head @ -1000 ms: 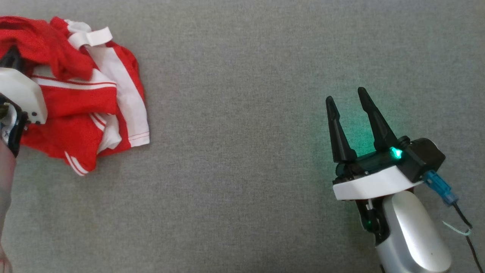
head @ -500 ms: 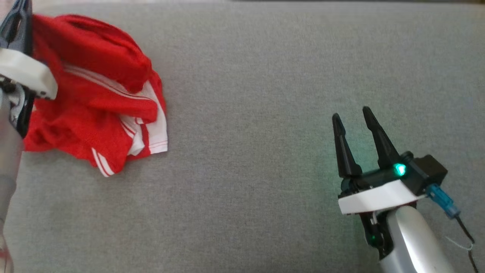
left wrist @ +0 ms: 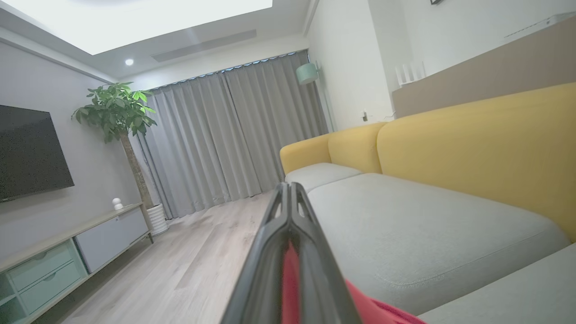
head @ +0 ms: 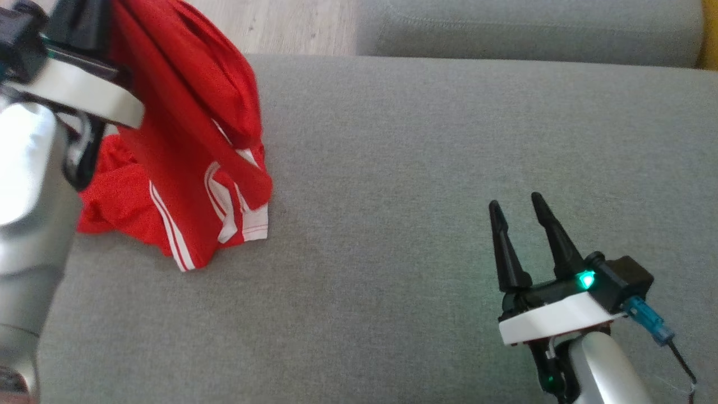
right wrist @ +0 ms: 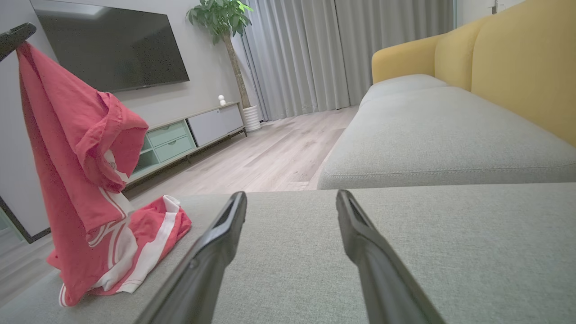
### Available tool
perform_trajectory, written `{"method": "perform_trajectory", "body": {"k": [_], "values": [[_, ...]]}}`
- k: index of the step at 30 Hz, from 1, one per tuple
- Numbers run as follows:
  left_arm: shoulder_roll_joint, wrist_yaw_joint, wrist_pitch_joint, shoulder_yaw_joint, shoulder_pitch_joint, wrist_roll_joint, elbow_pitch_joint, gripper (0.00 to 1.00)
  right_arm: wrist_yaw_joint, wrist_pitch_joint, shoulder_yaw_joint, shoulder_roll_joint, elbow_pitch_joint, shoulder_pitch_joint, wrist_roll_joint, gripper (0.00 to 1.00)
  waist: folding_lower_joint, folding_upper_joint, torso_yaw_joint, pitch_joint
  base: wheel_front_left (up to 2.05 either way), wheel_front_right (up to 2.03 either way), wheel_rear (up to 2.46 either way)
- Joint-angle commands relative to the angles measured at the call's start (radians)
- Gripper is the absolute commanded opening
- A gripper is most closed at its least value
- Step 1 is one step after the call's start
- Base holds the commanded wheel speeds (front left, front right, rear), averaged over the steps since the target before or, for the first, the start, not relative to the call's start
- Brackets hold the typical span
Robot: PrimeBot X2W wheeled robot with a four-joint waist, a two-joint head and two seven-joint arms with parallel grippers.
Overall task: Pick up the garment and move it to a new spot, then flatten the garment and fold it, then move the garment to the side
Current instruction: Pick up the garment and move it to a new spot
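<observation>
Grey sofa cushion (head: 426, 140) spread before me. Red garment (head: 190, 168) with white stripes hung from my left gripper (left wrist: 288, 189), fingers clamped together on the cloth, its lower end pooled near the cushion's left edge. My right gripper (head: 515, 201) hovered near the front right corner, fingers apart.

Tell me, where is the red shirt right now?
The red shirt hangs from the left gripper at the head view's upper left, its lower end resting crumpled on the grey couch cushion, well away from the right gripper.
</observation>
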Motion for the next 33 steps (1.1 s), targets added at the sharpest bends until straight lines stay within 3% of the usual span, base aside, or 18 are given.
{"method": "perform_trajectory", "body": {"k": [1,9,18,26,32,33], "values": [[0.029,0.008,-0.005,0.037,-0.031,0.005,-0.054,0.0,-0.001,-0.011,0.029,-0.002,-0.028,-0.014,0.007,1.0,0.0002,0.0,-0.011,-0.015,0.0,0.0,0.0],[-0.045,0.023,0.021,-0.009,0.006,-0.005,-0.232,0.0,-0.001,-0.011,0.048,-0.002,-0.032,-0.012,0.02,1.0,0.0002,0.0,-0.09,-0.046,0.0,0.0,0.0],[-0.178,0.04,0.074,-0.07,-0.054,-0.016,-0.365,0.0,-0.001,-0.011,0.072,-0.002,-0.049,-0.038,0.045,1.0,0.0002,0.0,-0.212,-0.002,0.0,0.0,0.0],[-0.275,0.043,0.082,-0.118,-0.125,-0.007,-0.346,0.0,-0.001,-0.011,0.091,-0.002,-0.064,-0.073,0.074,1.0,0.0002,0.0,-0.329,0.06,0.0,0.0,0.0],[-0.334,0.04,0.048,-0.149,-0.123,-0.013,-0.215,0.0,-0.001,-0.011,0.094,-0.002,-0.067,-0.091,0.088,1.0,0.0002,0.0,-0.42,0.098,0.0,0.0,0.0],[-0.339,0.037,0.044,-0.156,-0.116,-0.017,-0.179,1.0,-0.001,-0.011,0.095,-0.002,-0.068,-0.094,0.091,1.0,0.0002,0.0,-0.432,0.102,0.0,0.0,0.0]]}}
